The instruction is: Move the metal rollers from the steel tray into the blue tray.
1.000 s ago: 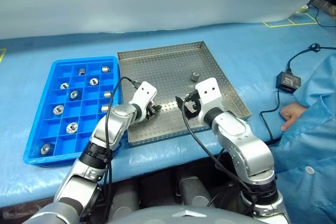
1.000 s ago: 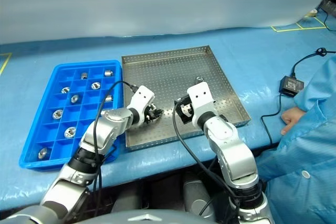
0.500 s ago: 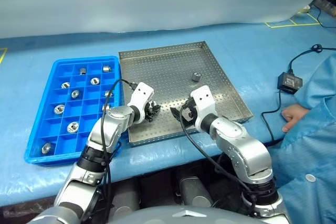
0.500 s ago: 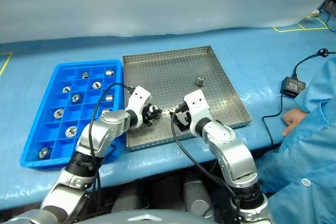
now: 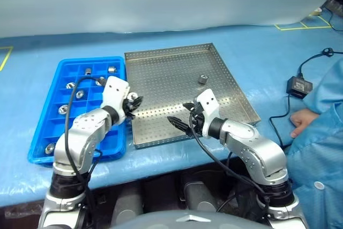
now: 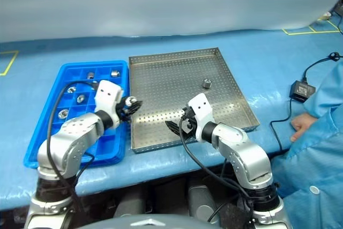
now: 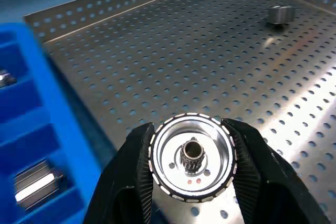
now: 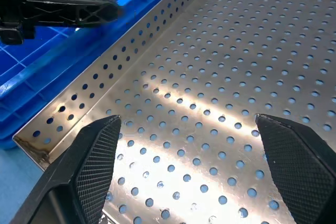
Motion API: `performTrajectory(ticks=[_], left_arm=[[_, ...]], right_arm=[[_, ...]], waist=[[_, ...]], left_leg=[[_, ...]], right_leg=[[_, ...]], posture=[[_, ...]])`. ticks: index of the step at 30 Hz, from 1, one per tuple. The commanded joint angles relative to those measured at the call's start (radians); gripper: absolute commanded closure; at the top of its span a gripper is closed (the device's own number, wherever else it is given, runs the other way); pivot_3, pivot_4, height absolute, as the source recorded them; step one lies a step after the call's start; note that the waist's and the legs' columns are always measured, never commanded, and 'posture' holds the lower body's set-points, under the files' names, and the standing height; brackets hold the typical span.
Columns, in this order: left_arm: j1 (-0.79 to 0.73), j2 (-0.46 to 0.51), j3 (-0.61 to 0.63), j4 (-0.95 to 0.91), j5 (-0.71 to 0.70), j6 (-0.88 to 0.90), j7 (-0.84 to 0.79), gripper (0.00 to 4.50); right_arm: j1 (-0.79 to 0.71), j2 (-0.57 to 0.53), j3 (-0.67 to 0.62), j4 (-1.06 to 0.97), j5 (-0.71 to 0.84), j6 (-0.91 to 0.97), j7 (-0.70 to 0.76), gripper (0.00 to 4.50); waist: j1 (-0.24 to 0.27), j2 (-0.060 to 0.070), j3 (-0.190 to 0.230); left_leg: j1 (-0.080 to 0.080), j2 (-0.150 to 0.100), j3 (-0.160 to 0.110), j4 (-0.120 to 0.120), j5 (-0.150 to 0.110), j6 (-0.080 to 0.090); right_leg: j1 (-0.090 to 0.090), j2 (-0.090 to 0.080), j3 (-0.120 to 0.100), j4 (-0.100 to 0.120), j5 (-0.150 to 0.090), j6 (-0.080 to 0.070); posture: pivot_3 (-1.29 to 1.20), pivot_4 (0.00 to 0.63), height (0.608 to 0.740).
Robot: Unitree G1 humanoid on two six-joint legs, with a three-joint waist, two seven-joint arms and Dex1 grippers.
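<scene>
The steel tray (image 5: pixel 171 71) lies in the middle of the blue-covered table, with the blue tray (image 5: pixel 88 60) against its left side. My left gripper (image 5: pixel 133 101) hovers over the seam between the two trays. It is shut on a metal roller (image 7: pixel 191 163), whose open face points at the wrist camera. A second roller (image 5: pixel 202 79) lies on the steel tray's far right part. Several rollers (image 5: pixel 79 94) sit in the blue tray's compartments. My right gripper (image 5: pixel 179 113) is open and empty, low over the steel tray's near edge, with its fingers (image 8: pixel 97 150) spread wide.
A person in a blue coat stands at the right, one hand (image 5: pixel 300 116) resting on the table. A black adapter (image 5: pixel 299 86) with its cable lies beside that hand. Yellow tape marks (image 5: pixel 300 25) run along the far right corner.
My left gripper has risen from the steel tray's floor with the roller and swung left to the blue tray's edge. The right gripper has turned a little, staying open.
</scene>
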Motion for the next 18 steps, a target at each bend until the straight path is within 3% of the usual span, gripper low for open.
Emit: performTrajectory(ticks=[1, 7, 18], left_arm=[[0.02, -0.018, 0.085, -0.074, 0.02, 0.033, 0.068, 2.77], [0.022, -0.05, 0.11, -0.034, 0.045, 0.043, 0.135, 2.77], [-0.031, -0.091, 0.065, 0.091, 0.094, -0.032, 0.202, 2.77]], right_arm=[[-0.022, 0.001, 0.01, -0.004, 0.014, -0.021, 0.006, 0.16], [-0.033, 0.0, 0.031, 0.0, 0.019, -0.02, 0.004, 0.16], [-0.023, -0.015, 0.019, -0.029, 0.017, -0.019, -0.021, 0.16]], waist=[[0.016, 0.0, 0.0], [0.057, -0.001, 0.0], [0.05, -0.001, 0.0]], left_leg=[[0.0, 0.0, 0.0, 0.0, 0.0, 0.0], [-0.002, -0.002, 0.0, 0.002, 0.0, 0.0], [-0.002, -0.001, 0.001, 0.003, 0.0, 0.0]], right_leg=[[0.0, 0.0, 0.0, 0.0, 0.0, 0.0], [0.001, -0.002, -0.001, -0.001, 0.0, 0.0], [0.001, -0.001, -0.002, -0.001, 0.0, 0.0]], posture=[[0.02, 0.15, 0.74], [0.02, 0.15, 0.74], [-0.03, 0.15, 0.74]])
